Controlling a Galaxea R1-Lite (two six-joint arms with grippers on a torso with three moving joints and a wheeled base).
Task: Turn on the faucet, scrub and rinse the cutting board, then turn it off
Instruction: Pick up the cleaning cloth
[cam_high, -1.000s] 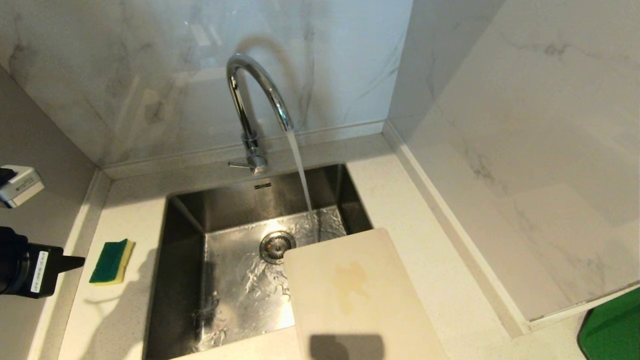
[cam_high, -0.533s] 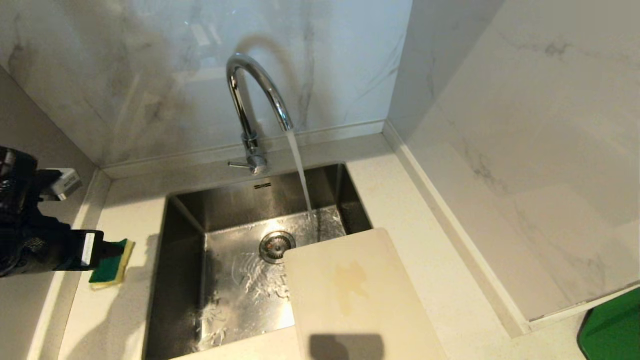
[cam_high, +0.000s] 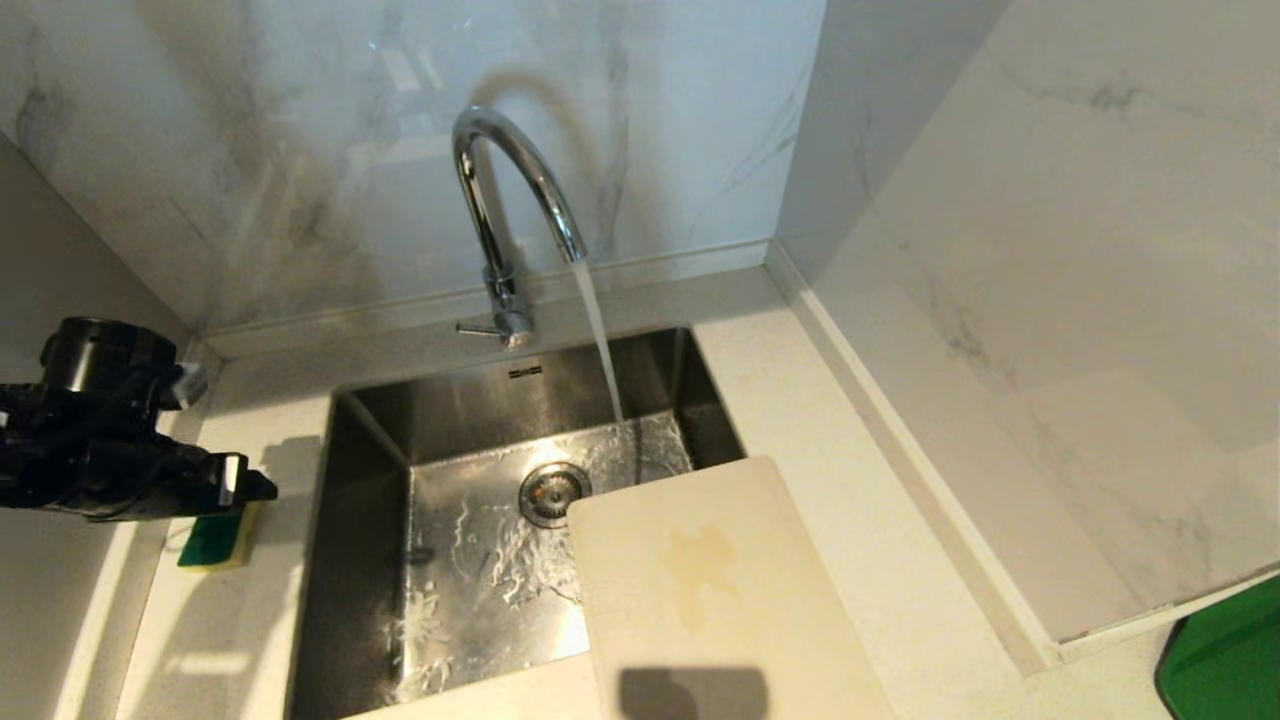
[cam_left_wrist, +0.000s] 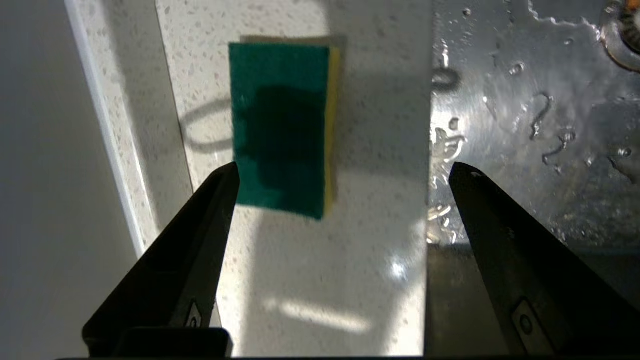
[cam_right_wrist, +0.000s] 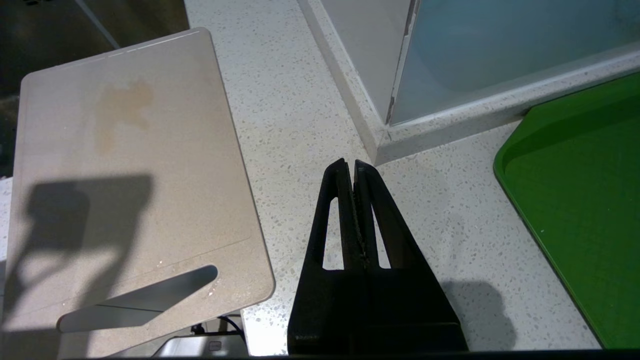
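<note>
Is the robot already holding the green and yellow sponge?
No, the green-and-yellow rectangular sponge lies flat on the speckled white countertop, and the black left gripper hangs above it with jaws wide open.

Sponge (cam_high: 210, 540) half hidden under left pincer (cam_high: 250, 488)

The head view looks forward and down into the sink (cam_high: 380, 440), with the faucet (cam_high: 505, 200) at the back wall. The left wrist view faces straight down, close over the sponge (cam_left_wrist: 282, 127) and the sink's edge, both also in the head view. The right wrist view looks down, near the desk (cam_right_wrist: 300, 100), sharing the cutting board (cam_right_wrist: 130, 175) with the head view.
</note>
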